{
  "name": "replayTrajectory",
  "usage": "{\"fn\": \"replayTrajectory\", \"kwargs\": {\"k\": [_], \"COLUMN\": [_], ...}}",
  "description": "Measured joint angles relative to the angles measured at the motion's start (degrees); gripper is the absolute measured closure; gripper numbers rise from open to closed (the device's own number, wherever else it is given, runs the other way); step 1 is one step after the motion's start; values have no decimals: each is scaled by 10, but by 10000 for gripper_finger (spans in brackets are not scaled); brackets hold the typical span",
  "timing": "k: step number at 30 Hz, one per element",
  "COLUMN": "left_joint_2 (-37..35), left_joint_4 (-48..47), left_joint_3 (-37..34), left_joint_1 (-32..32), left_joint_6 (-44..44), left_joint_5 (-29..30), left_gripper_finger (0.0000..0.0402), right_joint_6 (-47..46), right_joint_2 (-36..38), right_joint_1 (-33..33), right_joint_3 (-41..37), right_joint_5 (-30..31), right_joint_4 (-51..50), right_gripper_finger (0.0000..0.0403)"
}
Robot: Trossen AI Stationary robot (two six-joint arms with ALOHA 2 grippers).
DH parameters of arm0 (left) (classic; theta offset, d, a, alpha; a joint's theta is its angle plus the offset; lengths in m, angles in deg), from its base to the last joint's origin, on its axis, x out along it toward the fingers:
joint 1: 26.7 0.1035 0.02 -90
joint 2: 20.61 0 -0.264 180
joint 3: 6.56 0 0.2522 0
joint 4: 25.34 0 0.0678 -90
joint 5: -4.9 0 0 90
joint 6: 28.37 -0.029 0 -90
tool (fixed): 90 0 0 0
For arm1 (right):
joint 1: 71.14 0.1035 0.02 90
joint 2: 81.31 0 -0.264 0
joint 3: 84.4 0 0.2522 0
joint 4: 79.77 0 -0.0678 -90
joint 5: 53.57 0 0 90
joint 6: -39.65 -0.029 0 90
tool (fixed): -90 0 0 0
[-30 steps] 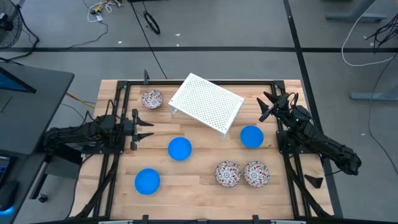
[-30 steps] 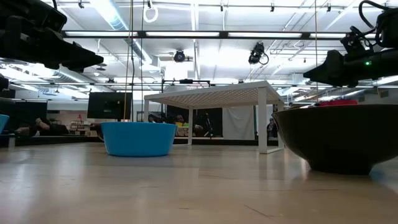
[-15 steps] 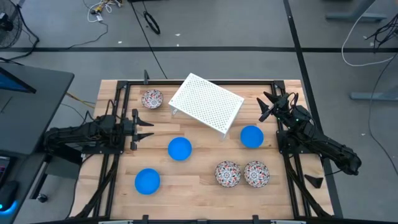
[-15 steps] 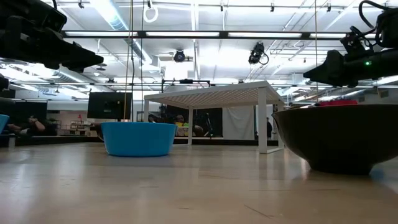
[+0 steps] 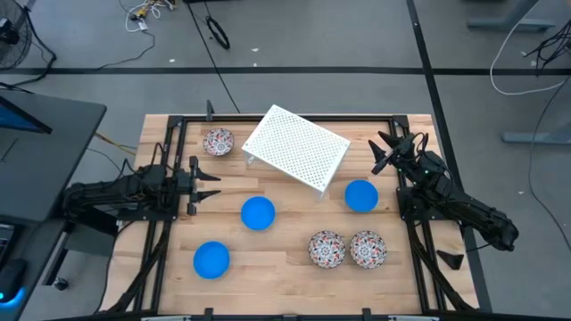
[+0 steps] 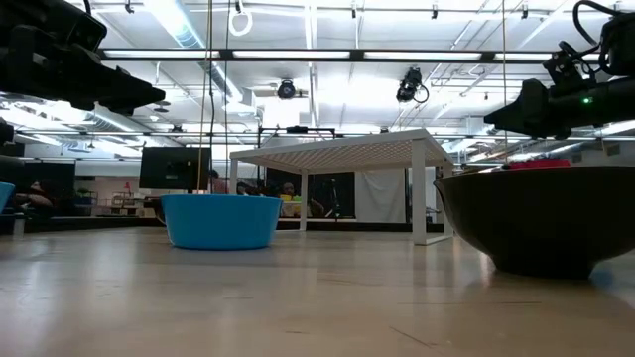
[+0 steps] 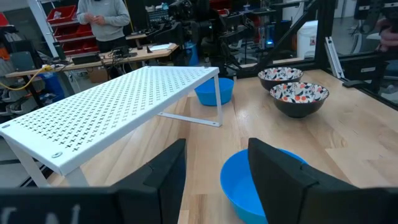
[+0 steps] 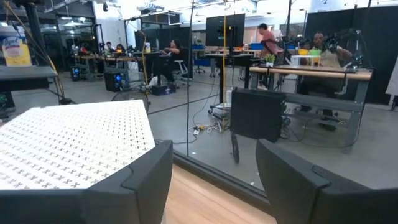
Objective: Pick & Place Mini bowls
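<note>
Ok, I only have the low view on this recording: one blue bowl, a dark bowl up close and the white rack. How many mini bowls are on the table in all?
Observer: Six: three blue bowls and three speckled bowls.
Operator: Is anything under the rack?
Observer: Not that I can see; the rack stands at the far side, and the blue bowl by its right corner sits clear of it.
Operator: And the end effectors?
Observer: Both open and empty: the left end effector at the left edge, the right end effector at the right edge.

White perforated rack (image 8: 74, 146), spread dark fingers (image 8: 134, 180), people, perhaps seated, behind
</note>
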Motion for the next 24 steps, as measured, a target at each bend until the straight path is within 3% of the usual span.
{"fn": "replayTrajectory", "kwargs": {"k": [11, 24], "left_joint_2": [0, 0], "left_joint_4": [0, 0], "left_joint_3": [0, 0], "left_joint_1": [0, 0], "left_joint_6": [0, 0], "left_joint_5": [0, 0], "left_gripper_finger": [225, 225], "right_joint_6": [-72, -76], "right_joint_2": [-1, -62], "right_joint_1": [0, 0], "right_joint_3": [3, 114], "right_joint_5": [0, 2], "right_joint_4": [21, -97], "right_gripper_finger": [170, 170]}}
